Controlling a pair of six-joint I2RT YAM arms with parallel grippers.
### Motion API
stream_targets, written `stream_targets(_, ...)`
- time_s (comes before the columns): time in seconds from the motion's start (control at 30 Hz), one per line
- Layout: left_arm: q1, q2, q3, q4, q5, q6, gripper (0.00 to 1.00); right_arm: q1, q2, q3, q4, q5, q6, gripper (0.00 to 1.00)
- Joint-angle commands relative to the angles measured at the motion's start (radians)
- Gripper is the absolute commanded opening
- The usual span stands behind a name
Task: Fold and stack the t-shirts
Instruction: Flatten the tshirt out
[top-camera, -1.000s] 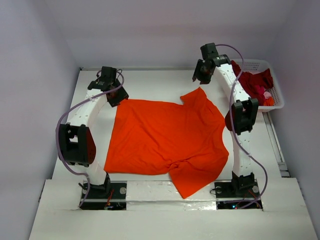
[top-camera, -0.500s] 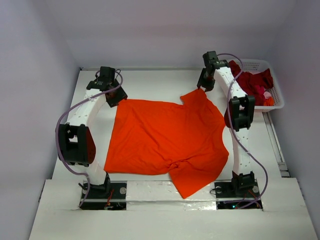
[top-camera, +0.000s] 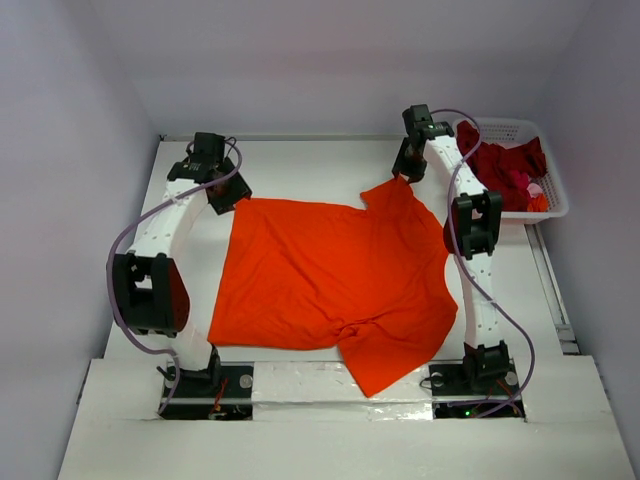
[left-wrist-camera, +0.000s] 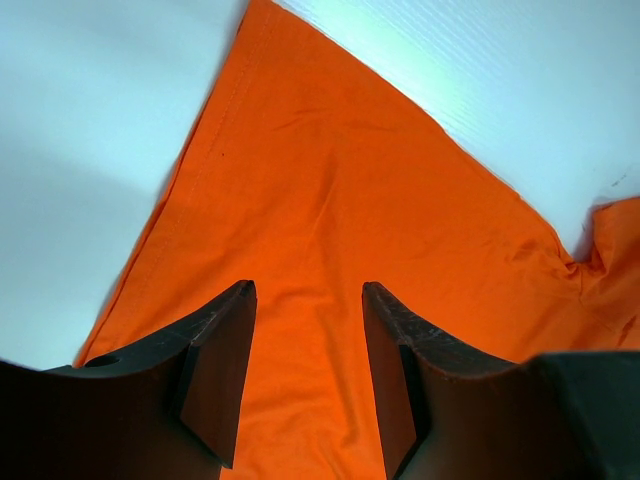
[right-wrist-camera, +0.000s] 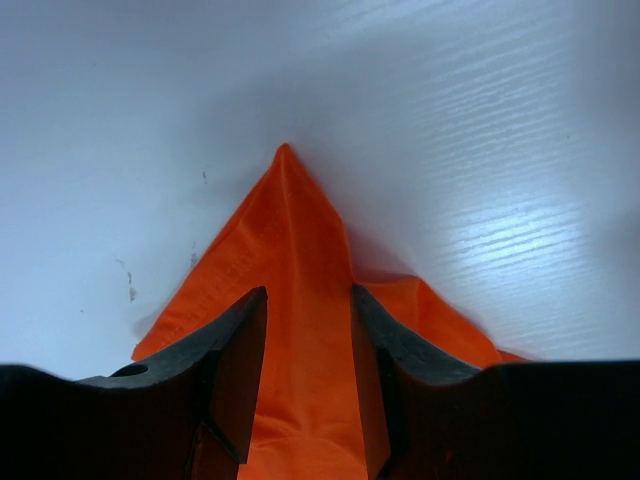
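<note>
Cloth: the orange t-shirt (top-camera: 330, 285) lies spread on the bench (top-camera: 300, 165). The right claw (top-camera: 407, 172), raised a second ago, is now down at the shirt's far sleeve tip, jaws apart astride a raised fold. The left claw (top-camera: 226, 192) is unchanged at the far left corner, jaws apart over flat cloth. The dark red t-shirts (top-camera: 505, 160) sit in the basket (top-camera: 556, 205).

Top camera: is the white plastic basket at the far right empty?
No, bunched dark red cloth lies heaped inside the white latticed plastic basket.
</note>
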Motion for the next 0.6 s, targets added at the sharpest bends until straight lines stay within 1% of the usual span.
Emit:
stream_targets(0.0, 0.006, -0.076, 0.002, -0.015, 0.022, 0.012, 0.44, -0.005, 0.012, 0.065, -0.001, 0.006, 0.023, 0.44)
stream_targets(0.17, 0.006, -0.085, -0.01, -0.02, 0.022, 0.015, 0.44, -0.014, 0.002, 0.065, 0.04, 0.003, 0.034, 0.45)
stream_targets(0.37, 0.016, -0.104, -0.015, -0.023, 0.026, 0.018, 0.44, -0.014, 0.017, 0.076, 0.038, 0.041, 0.043, 0.45)
stream_targets(0.57, 0.034, -0.12, -0.026, -0.026, 0.032, 0.019, 0.44, -0.014, 0.014, 0.039, 0.06, 0.067, 0.05, 0.44)
